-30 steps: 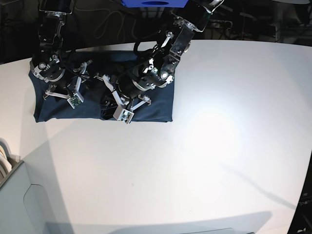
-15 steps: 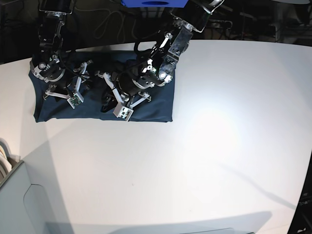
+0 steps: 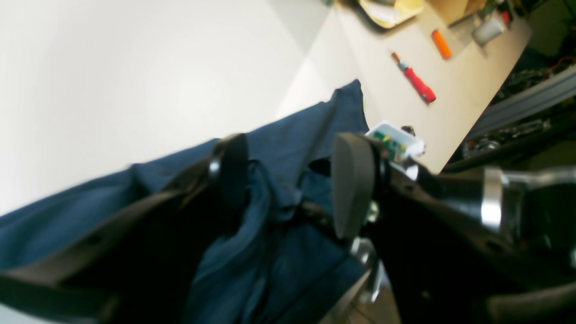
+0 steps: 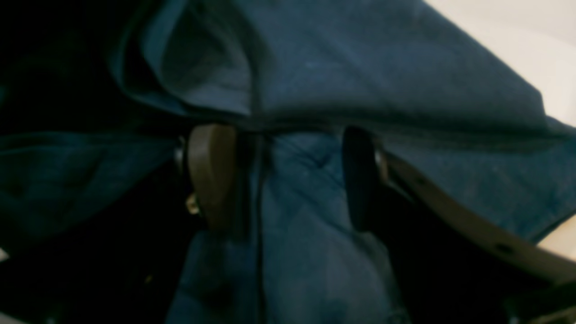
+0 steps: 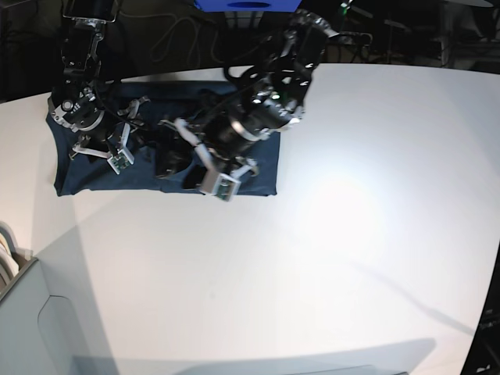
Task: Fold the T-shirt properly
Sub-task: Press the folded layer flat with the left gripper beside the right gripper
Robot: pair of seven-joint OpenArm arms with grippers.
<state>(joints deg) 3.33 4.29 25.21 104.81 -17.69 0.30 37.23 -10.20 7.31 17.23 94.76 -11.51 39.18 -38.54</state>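
Observation:
The dark navy T-shirt [image 5: 258,168] lies as a flat rectangle at the table's far left, creased in the middle. My left gripper [image 5: 173,160] hovers over that middle. In the left wrist view it [image 3: 290,175] is open, with a raised ridge of the T-shirt [image 3: 265,202] between the fingers and leaning on the left fingertip [image 3: 229,166]. My right gripper [image 5: 139,123] is over the shirt's left part. The right wrist view shows it [image 4: 285,177] open, fingers hovering above the T-shirt [image 4: 306,225], and a loose fold [image 4: 216,81] just beyond them.
The white table [image 5: 328,258] stretches to the right and front of the shirt. A grey-white box edge [image 5: 23,312] is at the lower left. A side bench [image 3: 450,112] in the left wrist view carries a red-handled screwdriver [image 3: 416,83] and an orange item [image 3: 441,43].
My left gripper has opened and let go of the bunched cloth, and its wrist has risen. The right arm has stayed where it was.

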